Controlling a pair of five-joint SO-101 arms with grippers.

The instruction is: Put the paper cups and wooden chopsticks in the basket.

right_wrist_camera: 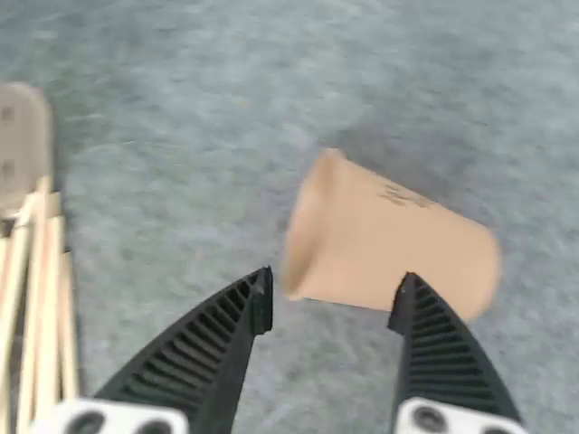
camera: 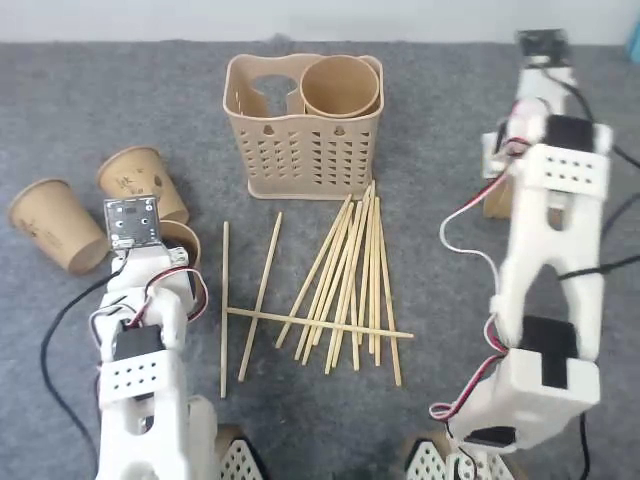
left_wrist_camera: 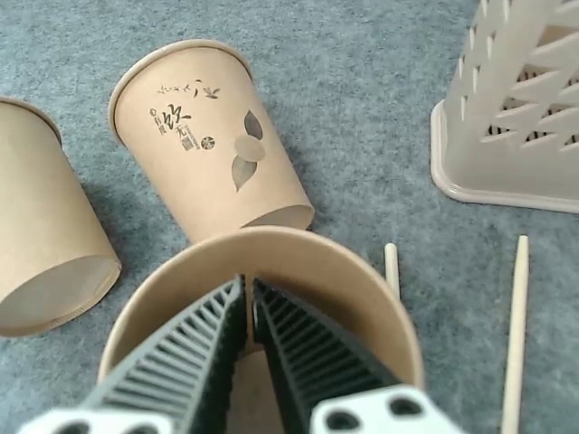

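Observation:
Three brown paper cups lie at the left of the grey carpet: one [camera: 55, 225], one [camera: 140, 180] and one [camera: 182, 240] right beside my left arm [camera: 140, 340]. In the left wrist view my left gripper [left_wrist_camera: 249, 285] is shut, its tips over the open mouth of the nearest cup [left_wrist_camera: 271, 249]. My right gripper [right_wrist_camera: 335, 280] is open, and a cup [right_wrist_camera: 389, 240] lies on its side just past its fingertips. That cup [camera: 494, 203] peeks out beside the right arm. Several wooden chopsticks [camera: 345, 275] lie fanned out in front of the beige basket [camera: 310, 150], which holds one cup [camera: 340, 85].
Two single chopsticks [camera: 225, 300] lie apart from the pile, close to the left arm. The basket's other compartment [camera: 262, 95] is free. Bare carpet lies between the chopstick pile and the right arm [camera: 545, 260].

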